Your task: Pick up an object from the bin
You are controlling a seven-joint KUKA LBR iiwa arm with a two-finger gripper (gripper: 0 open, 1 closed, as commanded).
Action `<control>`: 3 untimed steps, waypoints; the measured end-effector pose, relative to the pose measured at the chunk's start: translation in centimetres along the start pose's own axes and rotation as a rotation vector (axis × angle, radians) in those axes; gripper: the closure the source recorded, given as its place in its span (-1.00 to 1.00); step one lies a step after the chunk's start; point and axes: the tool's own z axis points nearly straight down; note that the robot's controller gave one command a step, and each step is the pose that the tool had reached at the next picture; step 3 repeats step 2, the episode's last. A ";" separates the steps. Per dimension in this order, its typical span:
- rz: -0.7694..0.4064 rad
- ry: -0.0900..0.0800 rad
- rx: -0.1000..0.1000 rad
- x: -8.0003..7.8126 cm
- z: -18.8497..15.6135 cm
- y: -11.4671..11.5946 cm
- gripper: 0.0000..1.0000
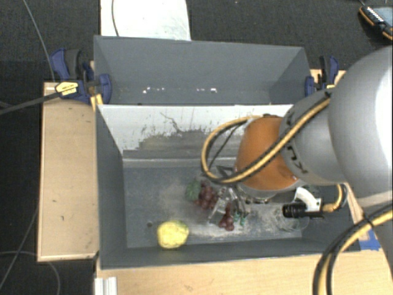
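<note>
The claw [228, 210], spread or pressed together I cannot tell, sits in a small heap of dark red and green bits [204, 195] spreading toward its ten o'clock on the bin [142, 183] floor, with a yellow lump [172, 233] apart at eight o'clock.

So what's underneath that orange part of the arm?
A small heap of dark red and green pieces pokes out on the bin floor. Whatever lies further under the orange cover is hidden.
</note>
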 end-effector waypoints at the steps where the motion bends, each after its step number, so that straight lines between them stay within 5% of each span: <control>1: 0.001 0.000 0.000 0.0 0.0 0.0 1.00; 3: -0.001 0.009 0.006 0.3 -1.4 -0.2 1.00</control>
